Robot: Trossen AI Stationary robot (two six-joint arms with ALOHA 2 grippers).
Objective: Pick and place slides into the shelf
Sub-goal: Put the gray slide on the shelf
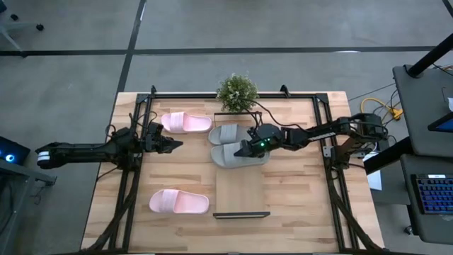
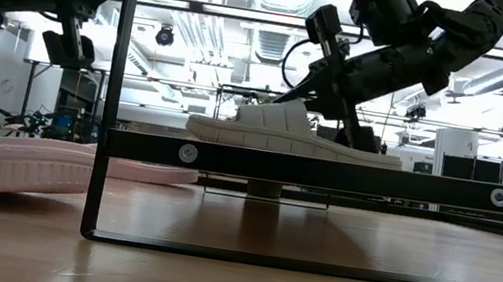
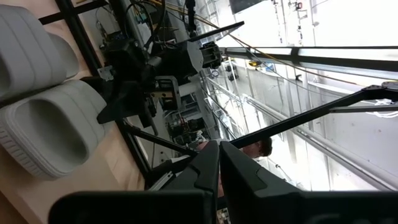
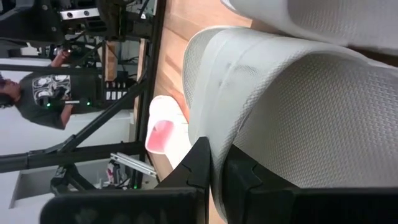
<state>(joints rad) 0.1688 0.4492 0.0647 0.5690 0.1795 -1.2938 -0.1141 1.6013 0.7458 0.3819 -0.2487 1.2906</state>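
Note:
Two grey slides lie side by side on the far part of the shelf (image 1: 241,202), a light board with black wire rims. The farther one (image 1: 228,132) rests flat. My right gripper (image 1: 245,150) is shut and sits on the nearer one (image 1: 230,157). Two pale pink slides lie flat on the tabletop left of the shelf, one far (image 1: 185,122) and one near (image 1: 178,202). My left gripper (image 1: 175,144) hangs shut above the table's left part, between the pink slides, with nothing in it. My right gripper's shut fingertips (image 4: 202,158) lie against the wide strap (image 4: 233,118) of the nearer grey slide, at the strap's edge. The fingers slant down from the table's right side. Whether any of the strap is caught between them, I cannot tell. The slide sits level, sole down, on the shelf (image 2: 292,139).
A small potted plant (image 1: 237,92) stands at the shelf's far end. The near half of the shelf board is bare. Black frame bars run along the table's left (image 1: 131,177) and right (image 1: 333,177). A person (image 4: 43,93) stands beyond the table.

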